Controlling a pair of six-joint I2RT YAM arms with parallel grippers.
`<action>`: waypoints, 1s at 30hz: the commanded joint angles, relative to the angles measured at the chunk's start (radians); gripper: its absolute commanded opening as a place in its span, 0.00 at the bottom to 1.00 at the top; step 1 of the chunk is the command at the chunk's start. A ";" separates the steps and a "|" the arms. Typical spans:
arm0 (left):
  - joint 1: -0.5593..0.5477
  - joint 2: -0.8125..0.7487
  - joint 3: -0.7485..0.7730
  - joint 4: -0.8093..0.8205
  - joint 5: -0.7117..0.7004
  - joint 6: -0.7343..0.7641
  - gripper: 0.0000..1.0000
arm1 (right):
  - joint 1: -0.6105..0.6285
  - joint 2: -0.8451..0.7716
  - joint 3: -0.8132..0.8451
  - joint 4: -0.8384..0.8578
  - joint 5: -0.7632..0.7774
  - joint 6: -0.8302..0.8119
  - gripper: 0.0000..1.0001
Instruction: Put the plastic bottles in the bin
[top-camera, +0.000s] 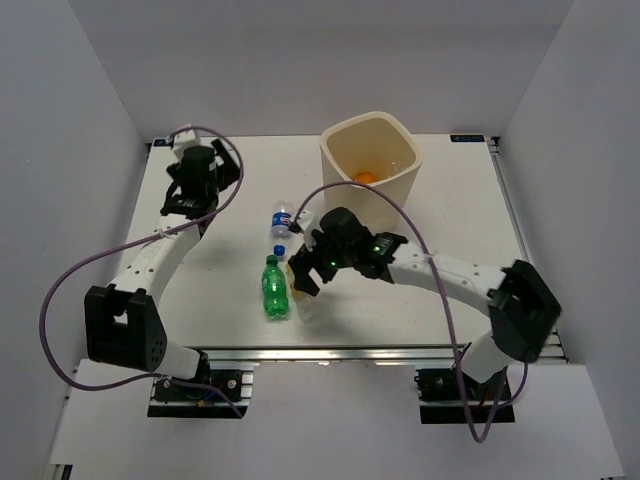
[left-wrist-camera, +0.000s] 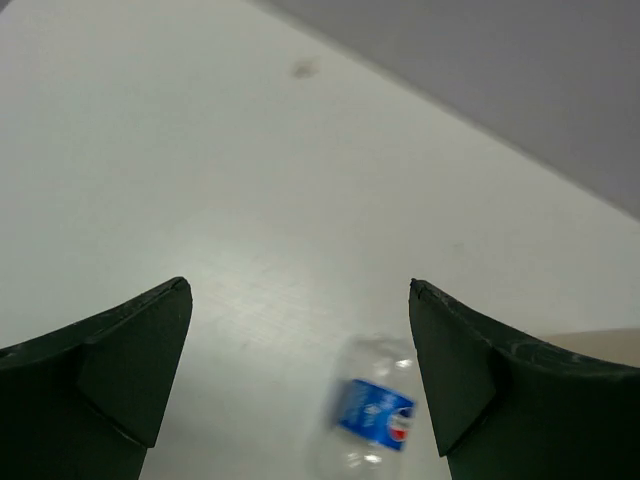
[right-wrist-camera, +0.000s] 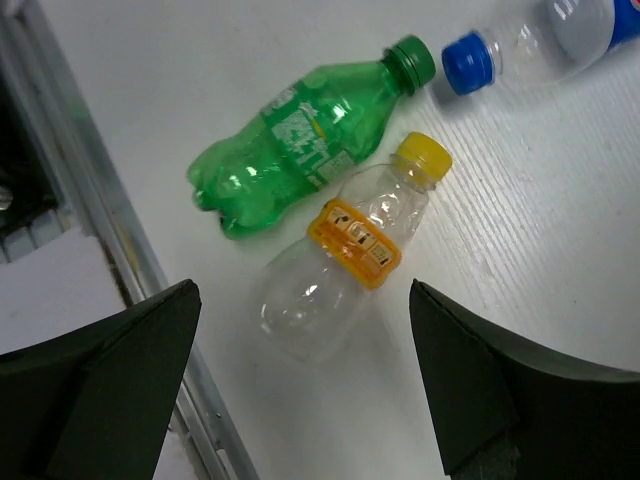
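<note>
The cream bin (top-camera: 400, 185) stands at the back of the table with an orange bottle (top-camera: 366, 177) lying inside it. A clear bottle with a blue label (top-camera: 283, 222) lies left of the bin; it shows blurred (left-wrist-camera: 372, 415) in the left wrist view. My left gripper (top-camera: 195, 195) (left-wrist-camera: 298, 285) is open and empty, to the left of that bottle. A green bottle (top-camera: 275, 288) (right-wrist-camera: 300, 140) and a clear bottle with orange label and yellow cap (top-camera: 298, 290) (right-wrist-camera: 345, 255) lie side by side near the front edge. My right gripper (top-camera: 305, 272) (right-wrist-camera: 300, 290) hovers open over the orange-label bottle. The blue cap (right-wrist-camera: 468, 62) of the blue-label bottle shows there too.
The table's metal front rail (right-wrist-camera: 120, 260) runs close beside the green bottle. White walls enclose the table on the left, back and right. A purple cable (top-camera: 360, 190) loops from the right arm past the bin's front.
</note>
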 joint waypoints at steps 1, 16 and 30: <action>0.063 -0.050 -0.142 -0.048 -0.020 -0.146 0.98 | 0.019 0.170 0.159 -0.067 0.141 0.055 0.89; 0.080 -0.097 -0.230 -0.039 0.023 -0.165 0.98 | 0.041 0.340 0.152 -0.099 0.287 0.242 0.65; 0.079 -0.145 -0.256 -0.079 0.118 -0.218 0.98 | 0.006 0.052 0.406 -0.040 0.330 0.087 0.46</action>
